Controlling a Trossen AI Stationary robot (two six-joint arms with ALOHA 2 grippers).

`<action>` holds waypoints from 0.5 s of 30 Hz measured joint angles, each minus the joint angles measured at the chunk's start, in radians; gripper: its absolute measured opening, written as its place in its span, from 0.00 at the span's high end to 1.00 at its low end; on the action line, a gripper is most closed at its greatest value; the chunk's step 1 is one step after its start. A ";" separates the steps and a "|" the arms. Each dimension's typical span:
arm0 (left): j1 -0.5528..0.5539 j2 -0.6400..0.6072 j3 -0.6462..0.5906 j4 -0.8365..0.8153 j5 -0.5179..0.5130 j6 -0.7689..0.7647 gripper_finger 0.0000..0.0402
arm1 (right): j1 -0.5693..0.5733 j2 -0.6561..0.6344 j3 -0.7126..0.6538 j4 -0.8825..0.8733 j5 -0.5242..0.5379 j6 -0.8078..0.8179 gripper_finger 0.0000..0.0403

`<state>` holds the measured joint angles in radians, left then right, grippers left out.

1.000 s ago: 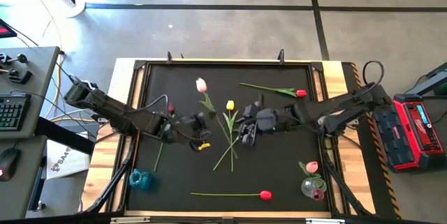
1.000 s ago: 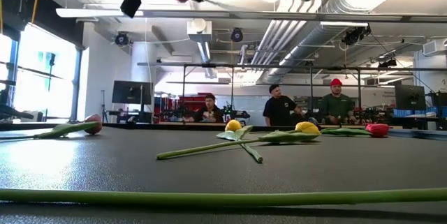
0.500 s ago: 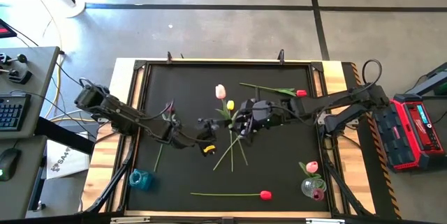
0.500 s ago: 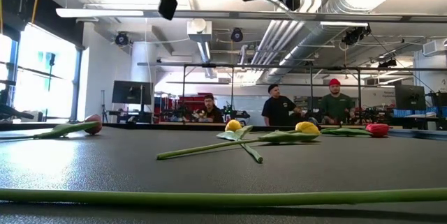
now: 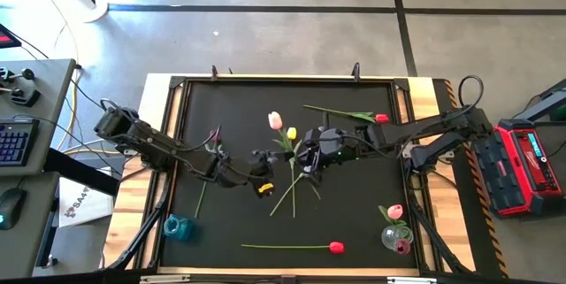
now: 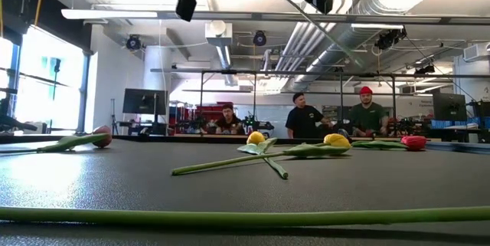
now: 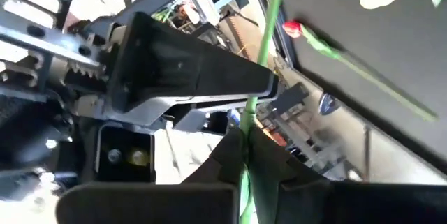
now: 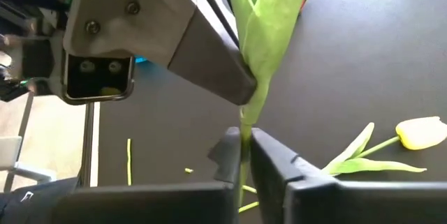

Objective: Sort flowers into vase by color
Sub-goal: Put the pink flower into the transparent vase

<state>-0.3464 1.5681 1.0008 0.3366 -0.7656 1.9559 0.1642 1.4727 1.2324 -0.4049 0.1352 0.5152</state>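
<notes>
Mid-table handover. Both my claws pinch one pink tulip [image 5: 275, 121] by its stem, held in the air above the black mat [image 5: 354, 213]. My left gripper [image 5: 262, 157] and my right gripper [image 5: 305, 157] meet just beside the yellow tulip [image 5: 292, 134], which lies on the mat crossed with a second yellow one [image 6: 335, 140].

Step in hand, as I judge it: passing the pink flower from left to right, since the clear vase [image 5: 395, 234], already holding pink and red blooms, stands at the mat corner nearest my right arm's base. The teal vase [image 5: 178, 226] stands at the corner on my left side.

Next move calls for my left fingers to let go first, while the right keeps its pinch, then a carry to the clear vase with the stem turned downward.

Views compared:
- High view: both vases and two red tulips lying on the mat, one [image 5: 336, 247] between the vases, one [image 5: 380, 118] well away from them.
- Right wrist view: my fingers [image 8: 230, 155] pressed on the stem below the leaf, the left claw clamped just above.
- Left wrist view: the stem [image 7: 246, 147] running between my own pads.
- Low view: grippers overhead, people [image 6: 305, 117] beyond the table.
</notes>
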 joint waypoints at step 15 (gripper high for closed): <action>0.014 0.000 0.000 -0.015 -0.102 -0.831 0.78 | 0.003 -0.043 0.000 -0.074 0.347 0.045 1.00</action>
<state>-0.3328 1.5677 1.0008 0.3214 -0.8672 1.1250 0.1672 1.4301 1.2324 -0.4788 0.4819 0.5598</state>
